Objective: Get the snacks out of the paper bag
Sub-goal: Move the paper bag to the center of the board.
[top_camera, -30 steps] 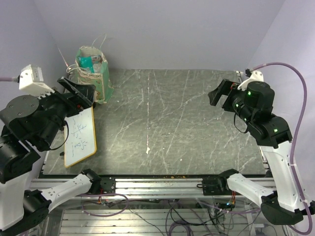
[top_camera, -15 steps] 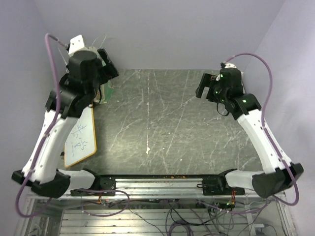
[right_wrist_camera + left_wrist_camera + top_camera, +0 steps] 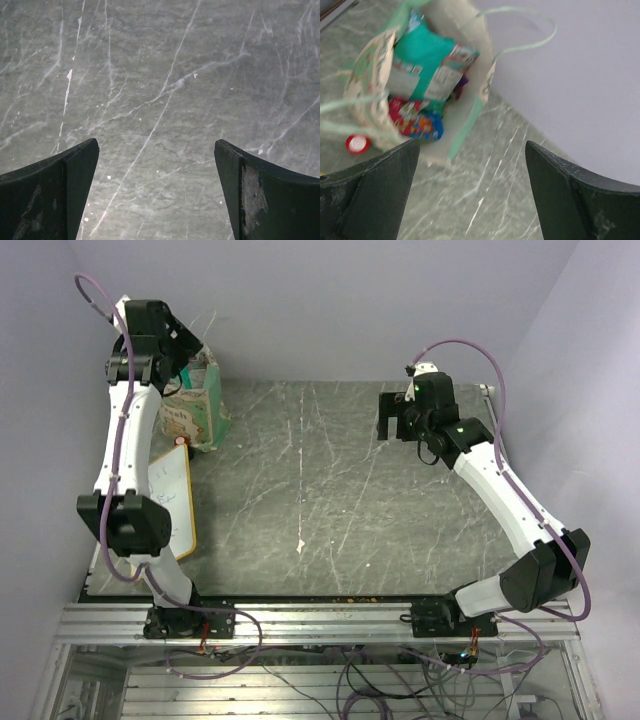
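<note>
The paper bag (image 3: pixel 203 408) stands upright at the far left of the table, its mouth open. In the left wrist view the bag (image 3: pixel 372 75) holds several snacks: a teal packet (image 3: pixel 427 62) on top, a blue and red packet (image 3: pixel 415 122) below it, and a bit of purple (image 3: pixel 461 82). My left gripper (image 3: pixel 190 358) is open and empty above the bag's mouth, its fingertips (image 3: pixel 380 185) off to the bag's side over the table. My right gripper (image 3: pixel 392 420) is open and empty over bare table, far from the bag; it also shows in the right wrist view (image 3: pixel 155 190).
A wood-framed whiteboard (image 3: pixel 170 505) lies at the left edge, in front of the bag. A small red and white round thing (image 3: pixel 357 144) sits by the bag's base. The bag's thin string handles (image 3: pixel 520 45) stick up. Walls close in behind and at the sides.
My left arm has swung down and back, from over the whiteboard to above the bag's mouth. My right arm has reached forward and left over the table. Both grippers stay open.
</note>
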Robot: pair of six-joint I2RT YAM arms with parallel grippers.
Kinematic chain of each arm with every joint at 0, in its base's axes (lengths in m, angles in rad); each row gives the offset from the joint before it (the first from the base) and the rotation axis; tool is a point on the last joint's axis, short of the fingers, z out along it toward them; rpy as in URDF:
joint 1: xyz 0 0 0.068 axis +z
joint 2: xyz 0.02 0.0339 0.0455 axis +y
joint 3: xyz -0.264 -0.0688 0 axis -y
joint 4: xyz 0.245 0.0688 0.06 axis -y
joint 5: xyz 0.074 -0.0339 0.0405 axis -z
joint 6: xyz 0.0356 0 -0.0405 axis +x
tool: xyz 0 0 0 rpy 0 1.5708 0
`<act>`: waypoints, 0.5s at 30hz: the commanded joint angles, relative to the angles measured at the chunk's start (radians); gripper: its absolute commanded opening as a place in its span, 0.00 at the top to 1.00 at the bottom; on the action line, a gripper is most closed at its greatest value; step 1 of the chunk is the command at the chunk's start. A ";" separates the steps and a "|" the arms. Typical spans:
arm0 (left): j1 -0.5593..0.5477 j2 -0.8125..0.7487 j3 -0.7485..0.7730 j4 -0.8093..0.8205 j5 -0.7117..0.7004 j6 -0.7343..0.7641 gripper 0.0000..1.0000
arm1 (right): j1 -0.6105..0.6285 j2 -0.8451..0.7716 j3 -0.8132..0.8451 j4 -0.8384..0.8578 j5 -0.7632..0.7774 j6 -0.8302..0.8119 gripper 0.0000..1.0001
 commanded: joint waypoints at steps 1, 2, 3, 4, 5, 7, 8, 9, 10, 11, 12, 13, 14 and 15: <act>0.038 0.097 0.088 0.289 0.156 0.039 0.03 | 0.002 -0.023 -0.028 0.049 0.024 -0.065 0.00; 0.039 0.136 0.099 0.347 0.163 0.061 0.03 | 0.003 -0.022 -0.024 0.047 0.027 -0.070 0.00; 0.040 0.170 0.122 0.389 0.168 0.071 0.03 | 0.008 -0.022 -0.023 0.047 0.027 -0.074 0.00; 0.045 0.215 0.161 0.415 0.169 0.073 0.03 | 0.013 -0.025 -0.025 0.048 0.025 -0.081 0.00; 0.048 0.261 0.205 0.434 0.169 0.074 0.03 | 0.021 -0.031 -0.030 0.051 0.019 -0.090 0.00; 0.047 0.351 0.294 0.484 0.182 0.109 0.04 | 0.026 -0.042 -0.047 0.058 0.010 -0.096 0.00; 0.047 0.393 0.336 0.503 0.180 0.127 0.05 | 0.025 -0.048 -0.056 0.063 0.012 -0.097 0.00; 0.047 0.433 0.370 0.519 0.186 0.138 0.06 | 0.024 -0.057 -0.065 0.068 0.014 -0.098 0.00; 0.048 0.469 0.400 0.530 0.187 0.142 0.07 | 0.023 -0.062 -0.072 0.074 0.016 -0.101 0.00; 0.048 0.499 0.427 0.539 0.192 0.155 0.07 | 0.022 -0.066 -0.077 0.080 0.021 -0.103 0.00; 0.048 0.523 0.443 0.557 0.196 0.169 0.07 | 0.018 -0.066 -0.076 0.078 0.022 -0.103 0.00; 0.048 0.537 0.442 0.579 0.203 0.173 0.06 | 0.015 -0.065 -0.073 0.078 0.023 -0.105 0.00; 0.048 0.543 0.428 0.607 0.211 0.171 0.06 | 0.014 -0.062 -0.069 0.078 0.024 -0.108 0.00; 0.047 0.543 0.405 0.632 0.222 0.170 0.07 | 0.013 -0.061 -0.066 0.078 0.026 -0.110 0.00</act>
